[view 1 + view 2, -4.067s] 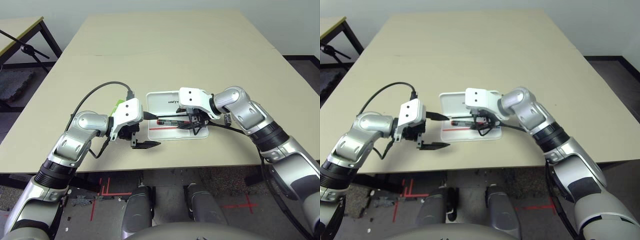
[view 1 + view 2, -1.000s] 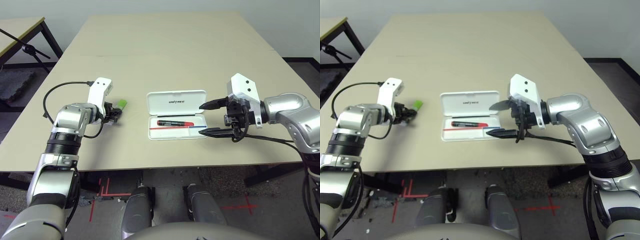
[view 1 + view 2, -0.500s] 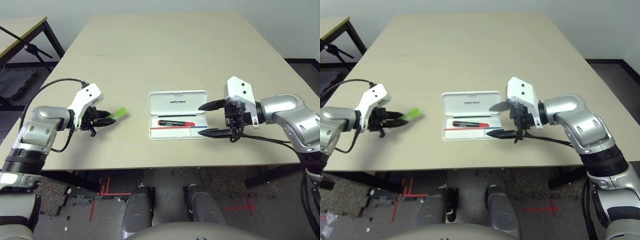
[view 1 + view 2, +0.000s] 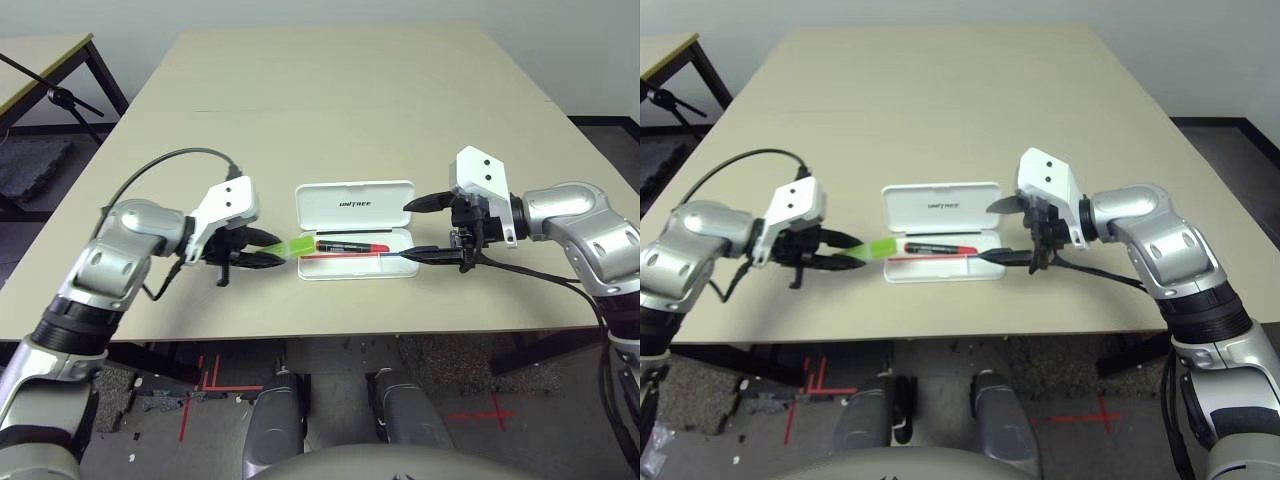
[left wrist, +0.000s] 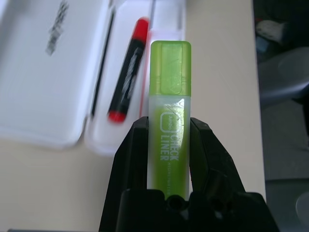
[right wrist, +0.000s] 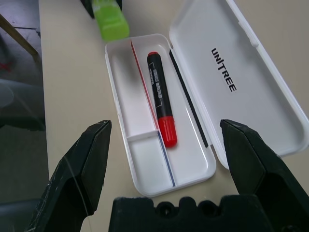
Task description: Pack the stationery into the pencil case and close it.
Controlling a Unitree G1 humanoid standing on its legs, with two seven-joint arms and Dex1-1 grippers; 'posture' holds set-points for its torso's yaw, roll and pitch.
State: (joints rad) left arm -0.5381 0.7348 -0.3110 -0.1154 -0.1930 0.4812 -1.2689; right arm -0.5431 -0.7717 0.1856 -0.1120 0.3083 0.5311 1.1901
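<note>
Here, at frame centre, the open pencil case (image 4: 355,230) lies on the surface (image 4: 350,100), red marker (image 6: 161,105) inside. The left tool (image 4: 268,252) grips the lime-green highlighter (image 5: 169,116); its wrist view shows printed lettering. The right tool (image 4: 424,228) gapes wide, empty, beside the case.

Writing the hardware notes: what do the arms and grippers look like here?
Both arms have silver, rounded segments with black ribbed bands at the joints. Each wrist carries a white angular housing with small dark dots. The left gripper and right gripper each have two black, tapered fingers on a black base. A black cable loops over the left forearm; another trails under the right.
</note>
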